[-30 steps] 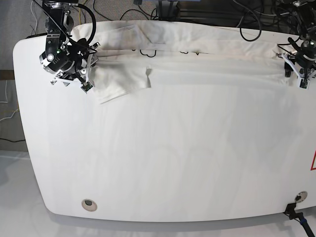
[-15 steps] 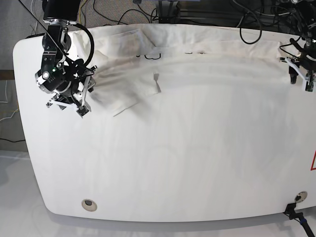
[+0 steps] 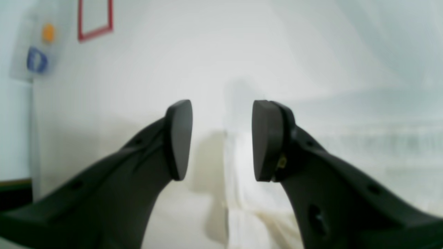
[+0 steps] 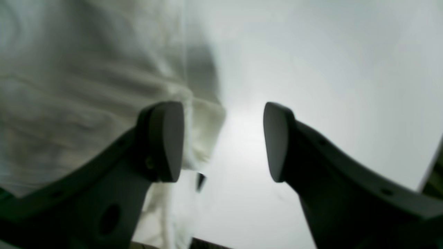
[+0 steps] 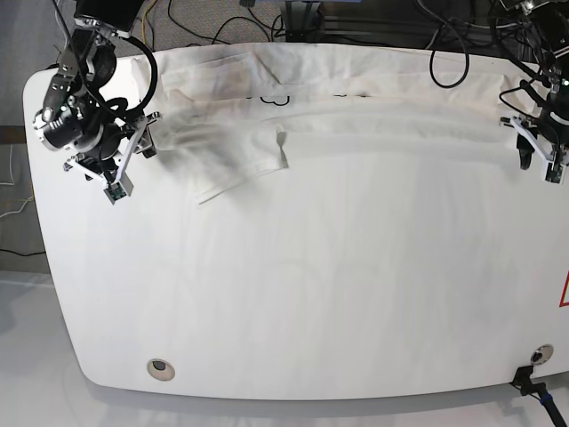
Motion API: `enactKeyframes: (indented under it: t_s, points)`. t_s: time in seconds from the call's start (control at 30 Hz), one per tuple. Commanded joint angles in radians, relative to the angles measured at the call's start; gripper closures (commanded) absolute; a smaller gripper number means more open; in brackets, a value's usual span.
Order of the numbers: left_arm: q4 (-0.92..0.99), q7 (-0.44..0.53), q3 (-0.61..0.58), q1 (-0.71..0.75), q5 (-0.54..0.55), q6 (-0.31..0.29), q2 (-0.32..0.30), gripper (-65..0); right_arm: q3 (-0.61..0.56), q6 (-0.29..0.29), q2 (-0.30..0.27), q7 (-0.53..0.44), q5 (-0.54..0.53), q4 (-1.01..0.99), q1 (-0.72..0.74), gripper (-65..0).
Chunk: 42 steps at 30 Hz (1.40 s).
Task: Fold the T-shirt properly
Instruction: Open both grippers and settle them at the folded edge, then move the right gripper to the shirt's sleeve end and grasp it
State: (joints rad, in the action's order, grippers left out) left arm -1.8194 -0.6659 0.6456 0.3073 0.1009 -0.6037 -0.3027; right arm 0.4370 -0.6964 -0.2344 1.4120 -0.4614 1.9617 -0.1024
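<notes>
Hovering with both sets of fingers (image 3: pixel 221 140) (image 4: pixel 223 141) spread, gripping nothing, beside the T-shirt (image 5: pixel 356 107) lying along the frame's top.

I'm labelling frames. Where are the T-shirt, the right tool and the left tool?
T-shirt (image 5: pixel 373 116): base view, long folded body.
Right tool (image 4: pixel 223 141): right wrist view, gap between fingertips.
Left tool (image 3: pixel 221 140): left wrist view, gap between fingertips.

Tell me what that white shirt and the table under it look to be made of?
The shirt looks like soft woven or knit cloth, matte: it wrinkles and folds along the far edge. The table seems a hard, smooth white board, perhaps laminate or painted, with a faint sheen and rounded corners. The open right pincer beside the cloth looks like dull black plastic.
</notes>
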Motion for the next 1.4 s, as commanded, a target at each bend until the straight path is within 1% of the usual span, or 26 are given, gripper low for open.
enactKeyframes:
  t_s: [0.0, 0.1, 0.2, 0.27, 0.4, 0.43, 0.47, 0.5, 0.57, 0.6, 0.67, 0.77, 0.83, 0.9, 0.97, 1.03, 1.1, 1.23, 1.37]
  points:
    - [-0.016, 0.010, 0.003, 0.010, 0.004, 0.005, 0.006, -26.4, 0.030, -0.002, -0.009, -0.016, -0.106, 0.017, -0.024, -35.5]
    - [-0.015, 0.010, 0.003, 0.013, 0.004, 0.005, 0.013, -26.4, 0.046, -0.002, -0.009, -0.016, -0.196, 0.017, -0.067, -35.5]
    - [-0.016, 0.010, 0.001, 0.031, 0.004, 0.005, 0.049, -26.4, 0.047, -0.002, -0.009, -0.016, -0.300, 0.017, -0.107, -35.5]
    - [-0.016, 0.010, -0.020, 0.034, 0.004, 0.005, 0.067, -26.4, 0.047, -0.002, -0.009, -0.016, -0.374, 0.015, -0.138, -35.5]
    - [-0.030, 0.010, -0.028, 0.083, 0.004, 0.005, 0.132, -26.2, 0.044, -0.002, -0.009, -0.016, -0.465, 0.015, -0.187, -35.5]
    - [-0.030, 0.010, -0.030, 0.094, 0.004, 0.003, 0.153, -25.0, 0.043, -0.002, -0.009, -0.016, -0.468, 0.015, -0.202, -35.5]
    - [-0.030, 0.010, -0.031, 0.105, 0.004, 0.003, 0.168, -21.3, 0.041, -0.002, -0.009, -0.016, -0.468, 0.015, -0.216, -35.5]
    - [-0.030, 0.010, -0.031, 0.119, 0.004, 0.003, 0.181, -15.8, 0.041, -0.002, -0.007, -0.016, -0.468, 0.014, -0.228, -35.5]
    - [-0.029, 0.010, -0.031, 0.145, 0.004, 0.003, 0.191, -1.2, 0.041, -0.002, -0.007, -0.016, -0.468, 0.014, -0.253, -35.1]
    - [-0.029, 0.011, -0.031, 0.154, 0.003, 0.003, 0.198, 0.0, 0.039, -0.002, -0.007, -0.016, -0.466, 0.009, -0.262, -33.6]
    - [-0.024, 0.011, -0.031, 0.160, -0.002, 0.003, 0.213, 0.0, 0.039, -0.002, -0.007, -0.026, -0.466, -0.025, -0.267, -27.3]
    - [0.014, 0.011, -0.031, 0.161, -0.003, 0.003, 0.219, 0.0, 0.039, -0.002, -0.007, -0.032, -0.465, -0.117, -0.262, -14.2]
    - [0.057, 0.011, -0.031, 0.157, -0.003, 0.003, 0.219, 0.0, 0.038, -0.002, -0.013, -0.055, -0.465, -0.167, -0.260, -6.8]
    - [0.103, 0.013, -0.033, 0.152, -0.003, 0.005, 0.218, 0.0, 0.038, -0.002, -0.016, -0.078, -0.463, -0.207, -0.259, -2.1]
    - [0.145, 0.015, -0.034, 0.148, -0.003, 0.005, 0.218, 0.0, 0.038, -0.002, -0.035, -0.106, -0.463, -0.249, -0.250, -0.1]
    - [0.177, 0.015, -0.034, 0.126, -0.003, 0.005, 0.218, 0.0, 0.038, -0.002, -0.052, -0.144, -0.463, -0.293, -0.247, 0.0]
    - [0.209, 0.015, -0.034, 0.119, -0.003, 0.005, 0.218, 0.0, 0.038, -0.002, -0.081, -0.187, -0.463, -0.330, -0.237, 0.0]
    - [0.235, 0.011, -0.034, 0.072, -0.003, 0.005, 0.218, 0.0, 0.038, -0.002, -0.135, -0.198, -0.462, -0.451, -0.158, 0.0]
    - [0.237, 0.011, -0.034, 0.043, -0.003, 0.009, 0.218, 0.0, 0.038, -0.002, -0.159, -0.198, -0.462, -0.519, -0.079, 0.0]
